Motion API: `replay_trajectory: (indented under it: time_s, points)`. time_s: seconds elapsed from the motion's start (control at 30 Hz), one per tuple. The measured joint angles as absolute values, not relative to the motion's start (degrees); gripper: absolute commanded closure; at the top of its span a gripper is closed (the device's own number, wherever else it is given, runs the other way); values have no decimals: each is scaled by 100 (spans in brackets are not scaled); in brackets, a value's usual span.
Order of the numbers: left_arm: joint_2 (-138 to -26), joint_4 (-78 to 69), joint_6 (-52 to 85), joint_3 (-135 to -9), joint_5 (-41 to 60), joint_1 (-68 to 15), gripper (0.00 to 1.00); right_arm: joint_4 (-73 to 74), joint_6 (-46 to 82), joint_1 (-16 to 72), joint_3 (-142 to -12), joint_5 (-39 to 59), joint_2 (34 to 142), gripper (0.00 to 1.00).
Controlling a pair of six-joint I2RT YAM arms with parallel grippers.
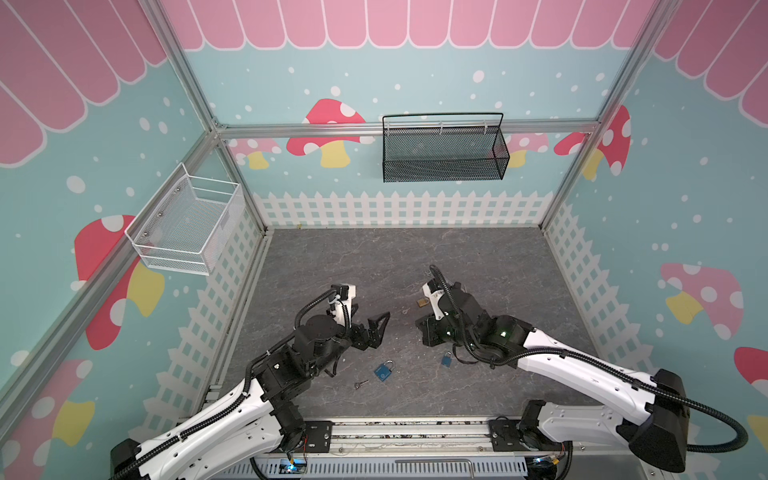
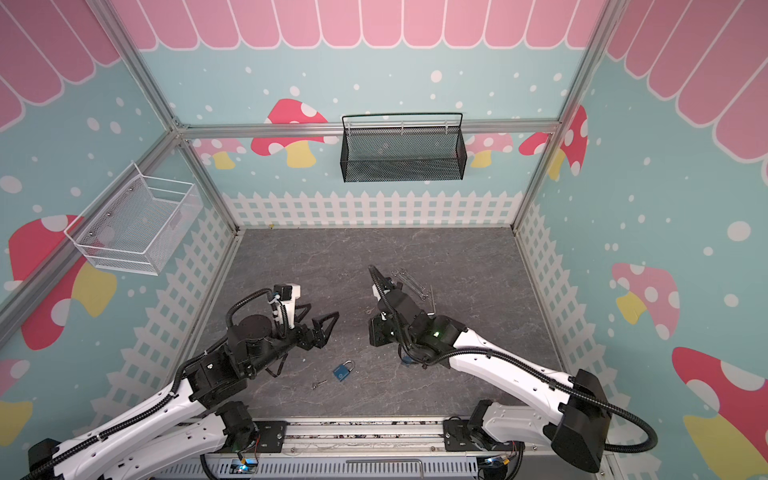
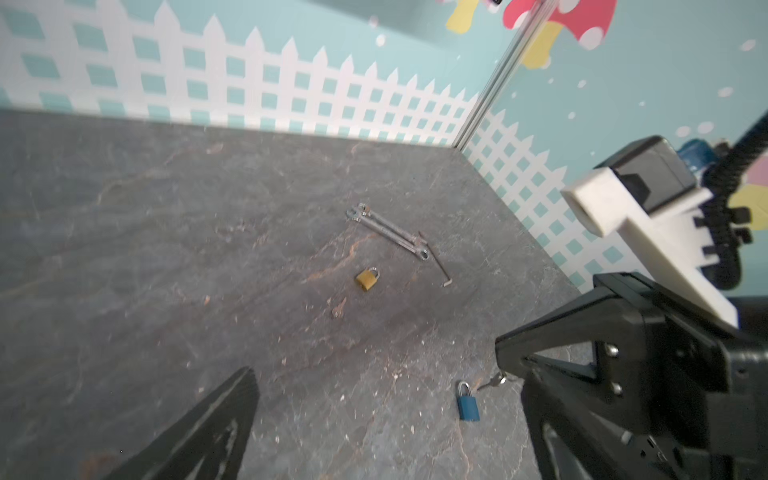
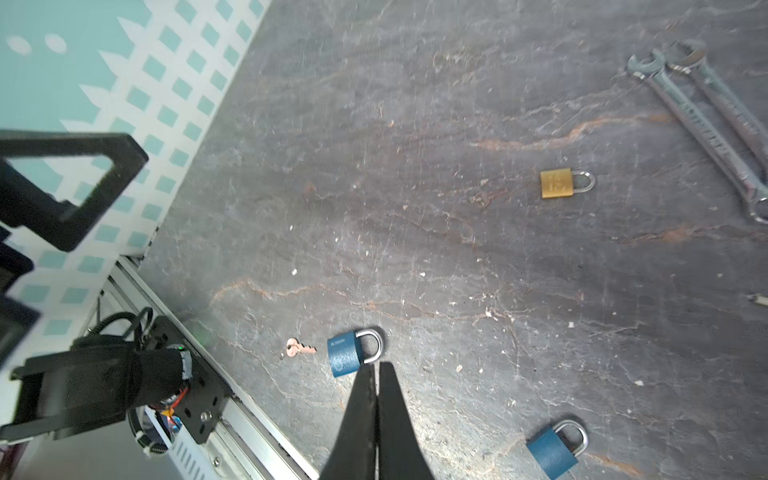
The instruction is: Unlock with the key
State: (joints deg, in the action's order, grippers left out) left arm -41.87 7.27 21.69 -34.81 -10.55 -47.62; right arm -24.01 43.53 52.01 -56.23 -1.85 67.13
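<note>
Key (image 1: 361,384) lies flat on the grey stone-patterned table (image 1: 332,257), just beside the body of a blue padlock (image 1: 384,370). Both sit near the front edge, between the two arms. Above the table the left gripper (image 1: 372,312) hangs with its jaws spread wide and nothing between them. On the other side the right gripper (image 4: 376,368) has its jaws pressed together and holds nothing. In the right wrist view its tips point at the blue padlock's shackle, and whether they touch it I cannot tell. A second blue padlock (image 4: 555,451) lies close to the right arm. A brass padlock (image 3: 367,279) rests farther back, with a pair of wrenches (image 3: 388,228) and a hex key (image 3: 438,264) beyond it.
</note>
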Motion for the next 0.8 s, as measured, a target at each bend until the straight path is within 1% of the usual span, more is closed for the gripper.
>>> replay_trajectory:
  time_s: [0.1,0.3,0.43,0.6,0.8]
  points:
    - [-4180,113,1728,-3253,-858,-4762,12,-2464,4353,4915,-5789,1,6598,100]
    - [-4654,-1009,1046,-2952,-261,-4762,33,-2689,4259,4604,-6215,311,6552,100]
    - [-5164,-1667,786,-2952,165,-4766,42,-2788,4158,4556,-6504,410,6556,100]
    - [-5798,-2445,545,-2952,604,-4821,44,-2873,4010,4530,-6812,532,6626,100]
    - [-6431,-3116,338,-3028,810,-4939,49,-2899,3916,4519,-6919,731,6667,100]
